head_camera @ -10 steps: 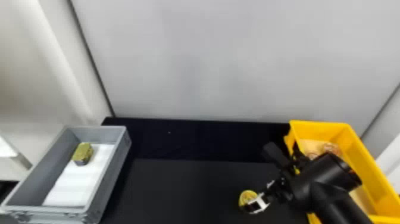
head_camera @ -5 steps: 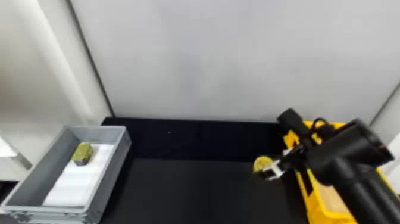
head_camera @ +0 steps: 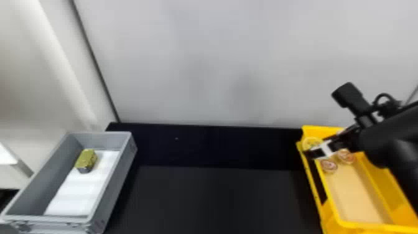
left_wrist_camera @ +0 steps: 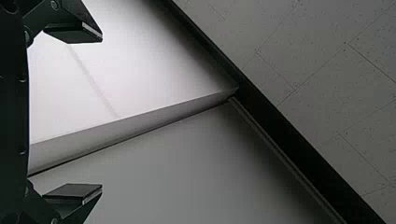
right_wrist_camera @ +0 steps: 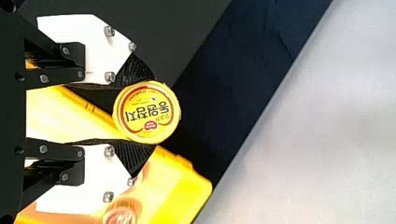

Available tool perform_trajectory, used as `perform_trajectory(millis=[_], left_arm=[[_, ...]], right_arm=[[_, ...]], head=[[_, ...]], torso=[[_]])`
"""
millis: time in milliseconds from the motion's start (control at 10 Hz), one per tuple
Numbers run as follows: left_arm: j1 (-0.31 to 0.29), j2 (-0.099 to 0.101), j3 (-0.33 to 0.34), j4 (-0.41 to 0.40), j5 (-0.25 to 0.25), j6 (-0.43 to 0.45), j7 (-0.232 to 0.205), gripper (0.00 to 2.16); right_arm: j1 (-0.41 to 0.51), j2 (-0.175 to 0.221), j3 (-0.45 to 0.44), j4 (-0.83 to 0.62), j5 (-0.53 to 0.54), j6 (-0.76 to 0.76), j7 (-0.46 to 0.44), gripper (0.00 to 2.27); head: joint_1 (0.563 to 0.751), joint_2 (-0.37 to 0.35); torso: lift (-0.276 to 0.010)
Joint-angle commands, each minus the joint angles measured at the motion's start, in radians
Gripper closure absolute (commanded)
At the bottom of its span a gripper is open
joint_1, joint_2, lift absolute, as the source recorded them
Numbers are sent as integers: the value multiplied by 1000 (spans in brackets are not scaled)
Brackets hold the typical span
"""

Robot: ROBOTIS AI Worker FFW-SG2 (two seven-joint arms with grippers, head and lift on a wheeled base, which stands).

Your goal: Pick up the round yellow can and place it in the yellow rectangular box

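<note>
My right gripper (head_camera: 314,149) is at the back left corner of the yellow box (head_camera: 401,230), holding the round yellow can (head_camera: 310,142) above the rim. In the right wrist view the right gripper (right_wrist_camera: 140,114) is shut on the yellow can (right_wrist_camera: 147,113), its dark ribbed pads pressing the can's sides, lid facing the camera. The yellow box (right_wrist_camera: 187,186) lies beneath and beside it. In the left wrist view my left gripper (left_wrist_camera: 100,112) stands open with nothing between its fingers, pointing up at a pale wall and ceiling.
Two round cans (head_camera: 328,166) lie in the back part of the yellow box. A grey box (head_camera: 119,174) with white sheets and a gold-topped can (head_camera: 86,160) stands at the left of the black table (head_camera: 217,199). A pale wall (head_camera: 217,62) rises behind.
My right gripper has carried the yellow can up, back and to the right, from over the black table to the yellow box's corner. The gold-topped can in the grey box has stayed put.
</note>
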Motion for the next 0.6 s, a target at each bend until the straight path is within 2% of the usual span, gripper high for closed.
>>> perform_trajectory(millis=[0,200,500], left_arm=[[-3,7,0,-6,0,11,-1,142],[-7,13,0,-9,0,14,-1,142],[-7,19,2,-12,0,13,-1,142]], right_arm=[[-7,-29,-51,-14,28,-1,-1,765],[1,-54,-80,-11,48,-4,-2,765],[28,-71,-157,38,78,-11,-5,765]], head=[[663,54],[663,54],[663,54]], torso=[[8],[8],[8]])
